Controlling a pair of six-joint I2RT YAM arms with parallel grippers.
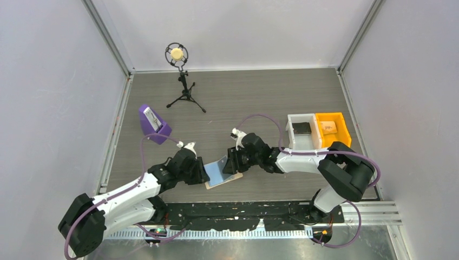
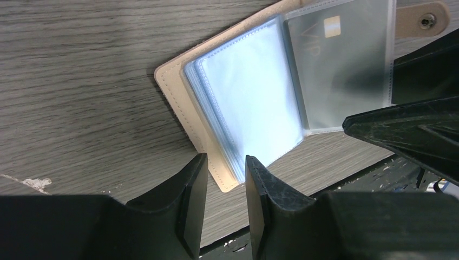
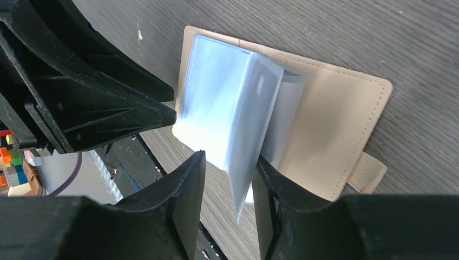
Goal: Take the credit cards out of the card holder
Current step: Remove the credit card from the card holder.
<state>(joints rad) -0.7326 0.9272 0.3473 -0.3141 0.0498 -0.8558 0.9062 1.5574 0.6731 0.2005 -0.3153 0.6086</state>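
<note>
The card holder [image 1: 222, 172] lies open on the table, tan outside with light blue clear sleeves; it shows in the left wrist view [image 2: 178, 103] and the right wrist view [image 3: 325, 124]. One sleeve is raised, with a pale card [image 2: 335, 65] with a gold chip inside it. My left gripper [image 2: 226, 165] is open, its tips either side of the holder's near corner. My right gripper [image 3: 227, 162] is open around the raised sleeve [image 3: 254, 119], which leans on its right finger. In the top view the left gripper [image 1: 201, 174] and right gripper [image 1: 234, 162] flank the holder.
A purple wedge stand [image 1: 153, 124] sits at the left. A microphone on a tripod [image 1: 184, 81] stands at the back. A white bin [image 1: 302, 131] and an orange bin [image 1: 331, 127] stand at the right. The black base rail [image 1: 243, 208] runs just in front of the holder.
</note>
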